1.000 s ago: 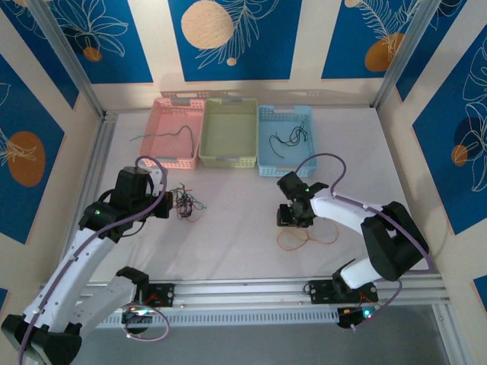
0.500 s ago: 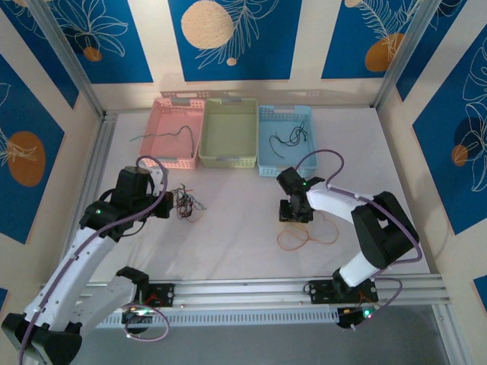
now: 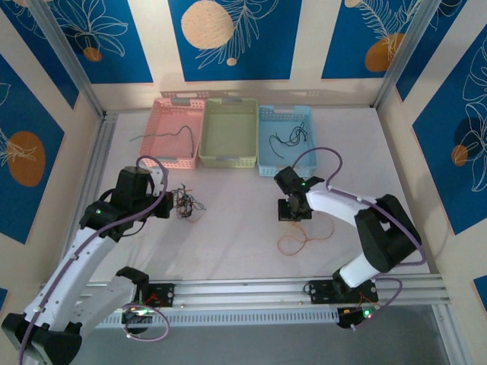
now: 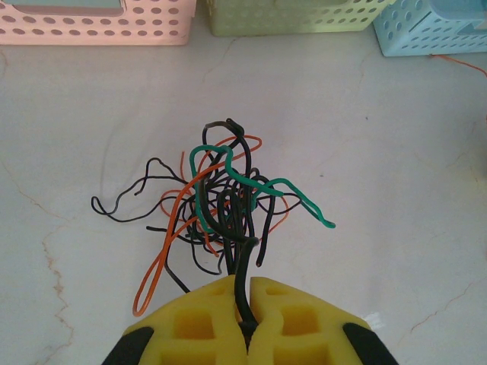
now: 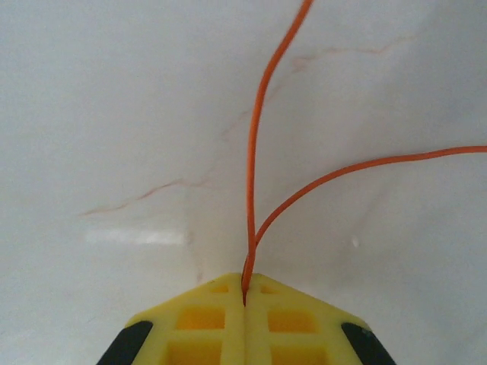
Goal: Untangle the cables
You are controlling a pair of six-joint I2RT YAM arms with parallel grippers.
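1. White marbled table [image 3: 236,255] is walled in by blue patterned panels, and three baskets are lined up at 12 o'clock: pink basket [image 3: 167,161], green basket [image 3: 226,161], blue basket [image 3: 285,111].
2. A dark cable [image 3: 183,133] is seen lying in the pink basket, and black cables [image 3: 289,138] in the blue basket; nothing can be made out in the green one.
3. At 9 o'clock the tangle [image 3: 186,204] [image 4: 224,198] of black, orange and green strands is spread on the table, just beside the left gripper [image 3: 169,204] [image 4: 245,285].
4. The left jaws are clenched on one black strand at the tangle's near edge, so the bundle is judged to be anchored there.
5. At 3 o'clock the right gripper [image 3: 293,213] [image 5: 245,285] is pressed low to the table, its jaws closed tight on the orange cable [image 3: 293,242] [image 5: 259,152].
6. That cable trails in loose loops toward 5 o'clock, well apart from the tangle.
7. The step in hand is judged to be the lifting away of this single cable.
8. The pinch should be kept firm, since so thin a wire can slip from between the pads.
9. The lift should be made slowly and high enough that the trailing loops are cleared from the table before any basket wall is crossed.
10. The left grip should be left undisturbed meanwhile.
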